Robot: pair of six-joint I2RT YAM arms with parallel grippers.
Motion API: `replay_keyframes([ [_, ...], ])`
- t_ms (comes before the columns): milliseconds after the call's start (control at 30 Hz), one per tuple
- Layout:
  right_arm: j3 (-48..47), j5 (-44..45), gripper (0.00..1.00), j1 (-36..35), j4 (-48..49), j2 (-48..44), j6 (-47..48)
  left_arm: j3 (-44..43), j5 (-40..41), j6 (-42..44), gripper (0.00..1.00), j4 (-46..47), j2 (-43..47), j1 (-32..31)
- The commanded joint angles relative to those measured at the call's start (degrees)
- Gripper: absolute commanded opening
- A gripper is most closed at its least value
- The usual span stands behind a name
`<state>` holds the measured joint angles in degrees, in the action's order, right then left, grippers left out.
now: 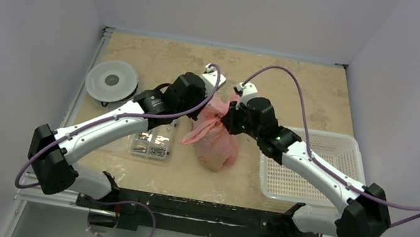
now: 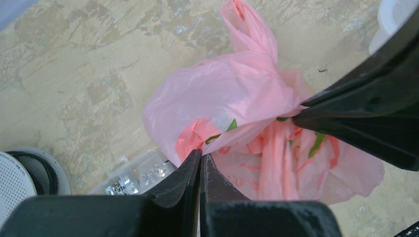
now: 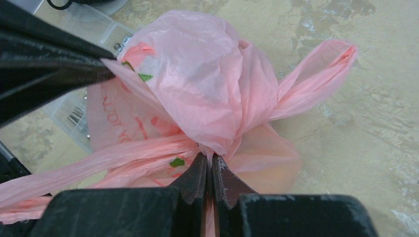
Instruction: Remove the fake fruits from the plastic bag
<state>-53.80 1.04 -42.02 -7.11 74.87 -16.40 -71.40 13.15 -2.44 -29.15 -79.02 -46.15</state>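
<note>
Black shoulder blocks of my two arms sit at the near edge of the worktop (image 1: 301,88). From there the left arm (image 1: 111,122) and the right arm (image 1: 314,167) reach forward and inward, each white forearm slanting toward the middle, so the two wrists almost meet over the centre.

Nearest on the surface I count one clear box (image 1: 150,146) of small metal parts, lying under the left forearm just left of the bag. One white perforated basket (image 1: 302,201) stands on the right, and the right forearm crosses above it.

Between them lies the one plastic bag (image 1: 215,138), pink, crinkled and bulging, resting on the worktop. The fake fruits I cannot count, as the film hides whatever fills it; I only see green and red print on the plastic. Two handle strips show in the right wrist view, one looping away beyond the bag, one trailing toward the camera.

At the bag's far, upper end both wrists tip downward. The left pincer (image 2: 200,153) is closed, its tips pinching a fold of the pink film. The right pincer (image 3: 210,157) is closed too, clamped on the gathered neck of the bag. The two grips are near each other on opposite sides.

Farthest, at the back left, lies one round grey disc (image 1: 111,81).
</note>
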Motion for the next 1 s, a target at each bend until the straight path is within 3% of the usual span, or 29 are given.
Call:
replay_keyframes([
  [0, 4.21, 2.56, 0.00, -0.09, 2.70, -9.12, -1.05, 2.29, 5.36, -2.54, 0.00, 4.57, 6.23, 0.97],
  [233, 6.60, -3.15, 0.00, -0.07, 3.51, -15.07, 0.80, 6.02, -3.04, -0.83, 0.00, 9.60, 11.17, 1.23],
  [300, 5.73, -5.00, 0.00, -0.02, 2.73, -14.44, 3.17, 5.96, -5.31, 0.02, 0.16, 9.63, 11.32, 1.23],
  [400, 3.97, -12.02, 0.00, -0.12, 0.85, -13.03, 6.17, 5.87, -9.01, 1.80, 0.48, 9.67, 11.45, 1.13],
  [567, 4.14, -18.05, 0.00, -0.10, 0.89, -12.29, 6.82, 5.37, -15.17, 2.17, 0.69, 9.39, 10.69, 1.12],
  [700, 4.89, -20.54, 0.00, -0.20, 1.18, -11.80, 6.24, 2.41, -19.32, 3.74, 0.74, 6.02, 6.32, 1.00],
  [967, 5.37, -18.91, 0.00, -0.26, 2.38, -13.14, 4.65, -1.96, -25.91, 4.49, 0.71, 0.24, -1.19, 0.63],
])
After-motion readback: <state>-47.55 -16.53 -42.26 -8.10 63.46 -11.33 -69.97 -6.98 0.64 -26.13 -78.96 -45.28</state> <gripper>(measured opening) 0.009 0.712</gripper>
